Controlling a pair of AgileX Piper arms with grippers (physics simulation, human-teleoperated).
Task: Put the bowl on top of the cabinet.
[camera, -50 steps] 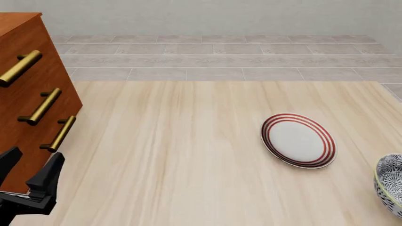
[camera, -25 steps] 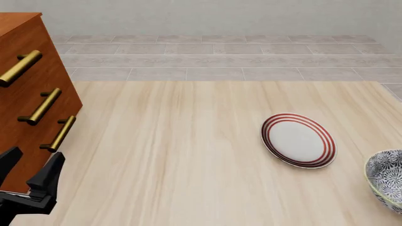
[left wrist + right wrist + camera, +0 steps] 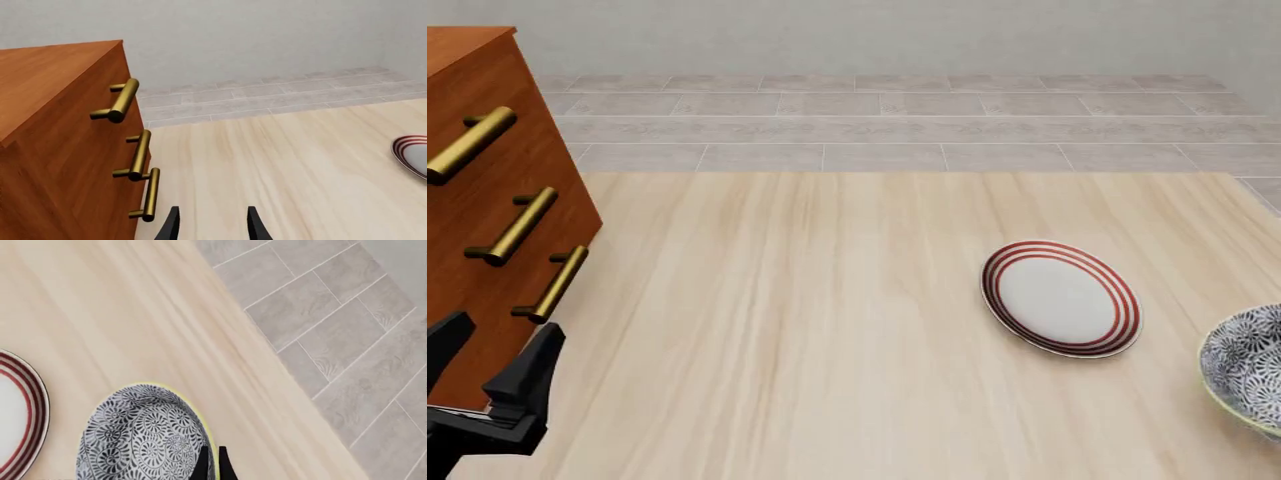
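Front view: the bowl is seen at the bench's right edge, near the front, tilted, just beside the red-ringed plate. In the right wrist view its rim is pinched by the right claw. The left claw is held wide beside the cabinet at the left edge.

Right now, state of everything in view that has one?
Bowl: upright, tilted, rim pinched by right gripper.
Plate: flat on the table, untouched.
Cabinet: drawers shut, nothing seen on its top.
Left gripper: open, holding nothing.
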